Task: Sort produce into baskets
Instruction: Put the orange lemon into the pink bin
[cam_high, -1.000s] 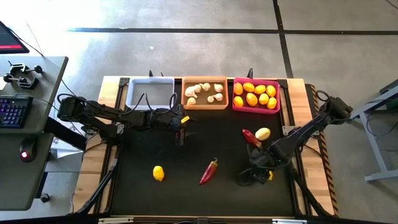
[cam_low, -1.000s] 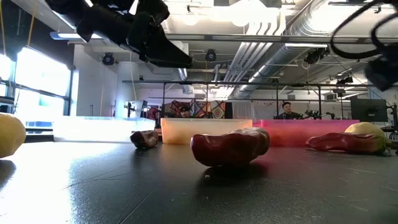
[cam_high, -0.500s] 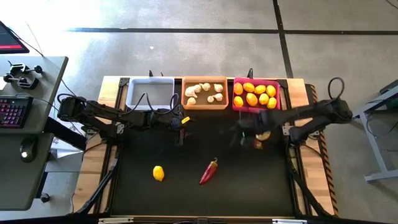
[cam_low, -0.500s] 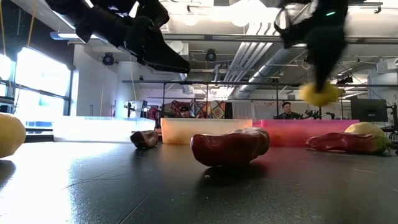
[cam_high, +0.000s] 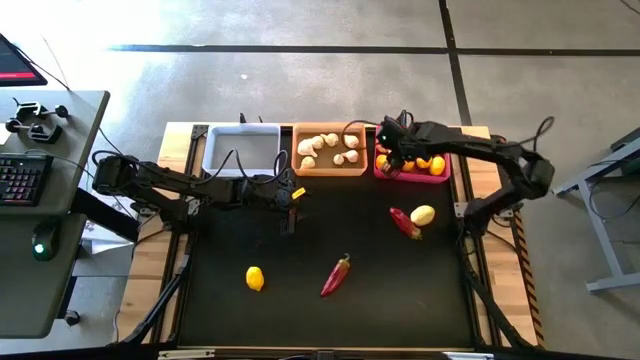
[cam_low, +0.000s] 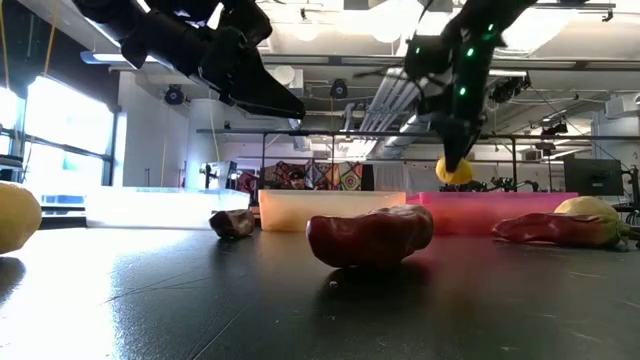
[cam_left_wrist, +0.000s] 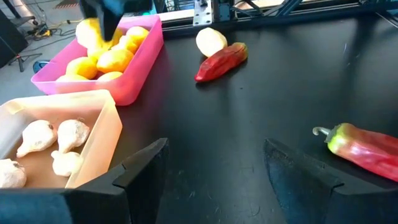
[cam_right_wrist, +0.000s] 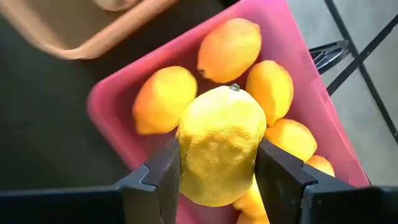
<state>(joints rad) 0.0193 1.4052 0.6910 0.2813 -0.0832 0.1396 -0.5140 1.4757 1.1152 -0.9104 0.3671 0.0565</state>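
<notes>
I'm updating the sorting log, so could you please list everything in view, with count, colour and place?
Held lemon: one, yellow, in the right gripper above the pink basket.
Lemons in the basket: about eight, yellow-orange, in the pink basket.
Loose lemons: two, yellow, on the mat, one at front left, one beside a chili at right.
Garlic bulbs: about seven, white, in the orange basket.
Chili peppers: three, red, on the mat, centre front, right and under the left gripper.
Baskets: three, white, orange and pink, in a row at the mat's far edge.
Mat: one, black, covers the table.
Left gripper: open, hovering near the orange basket.
Right gripper: shut on the lemon.
</notes>
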